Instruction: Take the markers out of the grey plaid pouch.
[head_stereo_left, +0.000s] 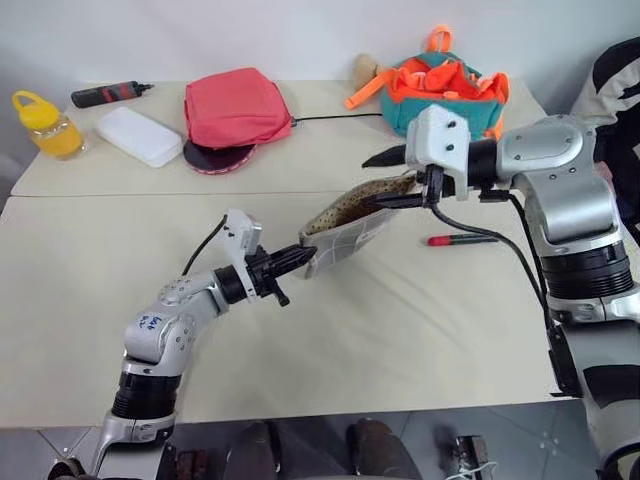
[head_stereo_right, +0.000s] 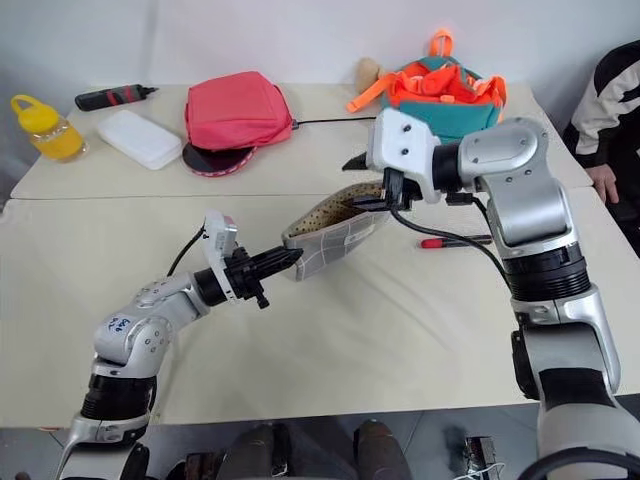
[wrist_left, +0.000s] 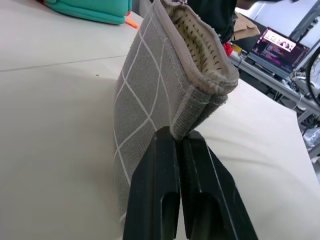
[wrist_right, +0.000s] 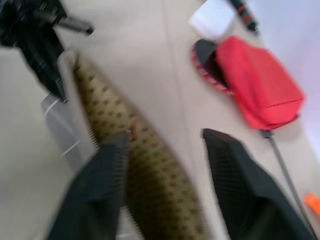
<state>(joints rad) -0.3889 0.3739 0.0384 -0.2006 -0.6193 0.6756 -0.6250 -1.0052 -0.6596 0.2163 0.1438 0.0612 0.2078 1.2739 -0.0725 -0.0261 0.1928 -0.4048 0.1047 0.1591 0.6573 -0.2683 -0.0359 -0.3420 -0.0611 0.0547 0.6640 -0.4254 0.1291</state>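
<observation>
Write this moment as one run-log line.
left claw: shut on pouch corner | right claw: open at pouch mouth | red marker: on table

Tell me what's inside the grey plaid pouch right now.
Through the open mouth of the grey plaid pouch, beige dotted lining and small spots of red show. Bits of marker are visible inside, though the deeper part is hidden by the fabric. One red-ended marker lies on the table.

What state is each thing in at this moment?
Pouch: unzipped, mouth gaping, held up off the table.
Left gripper: shut on the pouch's corner.
Right gripper: open, fingers either side of the pouch's mouth.
Red marker: out, lying on the table.
Pink bag: closed, lying on a dark round thing.
Backpack: open at the top.
Yellow bottle: upright, capped.
</observation>
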